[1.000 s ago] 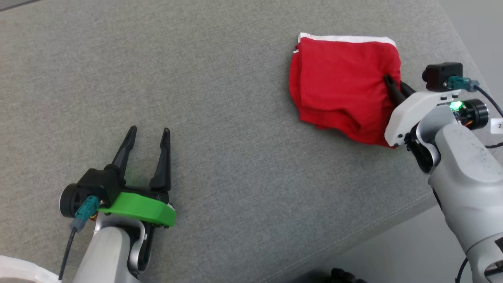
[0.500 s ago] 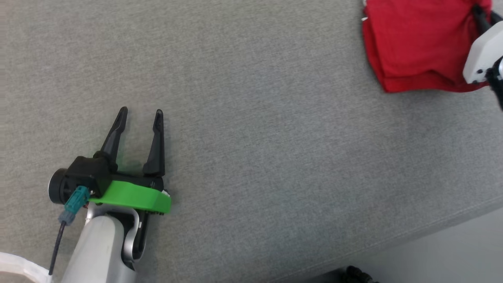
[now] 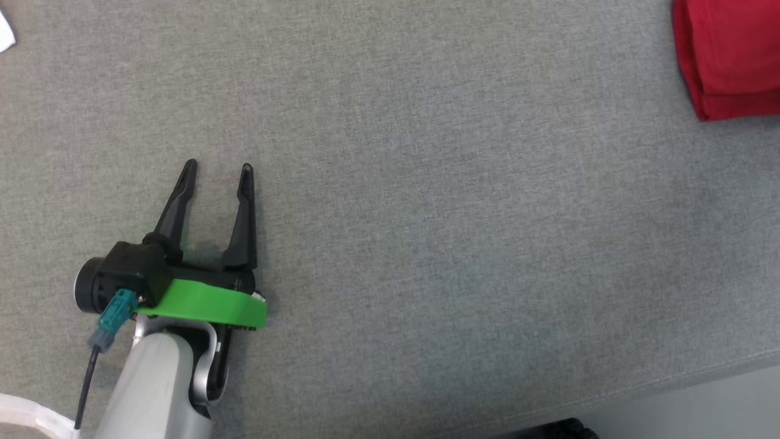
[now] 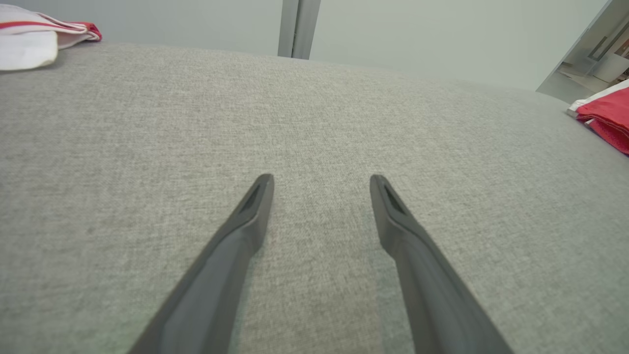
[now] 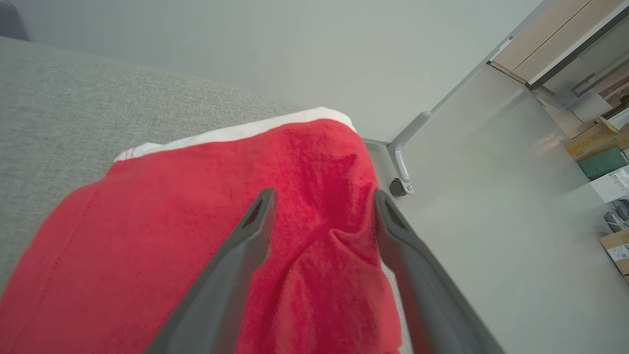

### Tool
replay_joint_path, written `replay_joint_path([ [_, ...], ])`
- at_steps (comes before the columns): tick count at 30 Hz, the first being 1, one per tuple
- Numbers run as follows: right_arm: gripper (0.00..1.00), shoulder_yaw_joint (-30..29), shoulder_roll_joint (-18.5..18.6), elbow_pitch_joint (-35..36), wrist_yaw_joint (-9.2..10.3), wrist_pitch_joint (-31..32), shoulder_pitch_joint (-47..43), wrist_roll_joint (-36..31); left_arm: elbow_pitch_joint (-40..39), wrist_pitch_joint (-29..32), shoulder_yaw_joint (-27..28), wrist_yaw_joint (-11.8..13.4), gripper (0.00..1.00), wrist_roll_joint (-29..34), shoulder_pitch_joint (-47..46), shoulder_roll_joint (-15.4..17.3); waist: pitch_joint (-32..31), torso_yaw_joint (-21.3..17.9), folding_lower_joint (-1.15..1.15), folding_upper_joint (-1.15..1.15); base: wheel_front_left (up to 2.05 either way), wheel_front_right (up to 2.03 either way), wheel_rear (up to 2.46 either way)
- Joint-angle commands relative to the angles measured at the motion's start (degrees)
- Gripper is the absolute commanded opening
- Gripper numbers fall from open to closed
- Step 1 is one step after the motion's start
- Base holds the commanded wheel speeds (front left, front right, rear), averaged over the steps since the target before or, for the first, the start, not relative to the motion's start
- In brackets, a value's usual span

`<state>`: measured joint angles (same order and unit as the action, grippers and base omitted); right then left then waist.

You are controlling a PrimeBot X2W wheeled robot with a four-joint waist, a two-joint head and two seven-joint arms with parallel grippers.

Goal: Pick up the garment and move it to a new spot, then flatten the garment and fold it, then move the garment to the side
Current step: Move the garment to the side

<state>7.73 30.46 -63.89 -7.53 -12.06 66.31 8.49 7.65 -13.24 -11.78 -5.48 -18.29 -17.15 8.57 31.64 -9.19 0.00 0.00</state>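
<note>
The garment (image 3: 731, 55) is a red folded cloth with a white band, lying at the far right corner of the grey cushioned surface (image 3: 426, 183). In the right wrist view my right gripper (image 5: 325, 194) stands open over the garment (image 5: 172, 221), its fingers spread either side of a raised crease, near the surface's edge. My left gripper (image 3: 218, 166) is open at the lower left, low over bare grey fabric with nothing between its fingers. The left wrist view shows the same open left gripper (image 4: 322, 179), with the garment (image 4: 607, 115) far off at the right edge.
The surface's front edge (image 3: 701, 372) runs across the lower right, with pale floor beyond it. A white cloth with red trim (image 4: 29, 42) lies at the far left corner. Past the garment are the floor (image 5: 491, 221), a metal leg with a caster (image 5: 403, 162) and boxes (image 5: 594, 142).
The head camera has swung left, so the garment now sits at the picture's top right and the right arm has left it. The right gripper, shut on the garment before, has opened.
</note>
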Motion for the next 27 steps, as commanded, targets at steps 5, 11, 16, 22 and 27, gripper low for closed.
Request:
replay_joint_path([
  [5,1.0,-1.97,-2.19,-0.24,0.09,-2.4,0.04,-2.95,0.87,-0.56,0.1,0.42,1.0,-0.82,-0.78,0.15,-0.9,-0.24,0.0,0.0,0.0,0.0,0.0],
  [11,1.0,-1.29,-6.03,3.11,0.09,-3.1,-0.95,-5.0,1.96,-1.01,0.02,0.21,1.0,-1.23,-0.92,-0.12,-3.69,-0.87,0.0,0.0,0.0,0.0,0.0],
  [16,1.0,0.7,-9.44,8.2,0.09,-3.1,-2.97,-4.92,4.2,-1.48,0.32,-0.1,1.0,-1.8,-1.47,-0.62,-7.63,-0.75,0.0,0.0,0.0,0.0,0.0],
  [22,1.0,1.85,-14.11,14.01,0.09,-3.1,-8.24,-3.86,7.63,-1.94,1.72,-0.07,1.0,-2.81,-0.61,-1.67,-13.05,0.26,0.0,0.0,0.0,0.0,0.0],
  [27,1.0,-0.61,-17.43,18.76,0.09,-3.1,-14.57,-5.18,9.2,-1.98,3.88,0.31,1.0,-3.3,1.44,-2.82,-17.2,1.8,0.0,0.0,0.0,0.0,0.0],
])
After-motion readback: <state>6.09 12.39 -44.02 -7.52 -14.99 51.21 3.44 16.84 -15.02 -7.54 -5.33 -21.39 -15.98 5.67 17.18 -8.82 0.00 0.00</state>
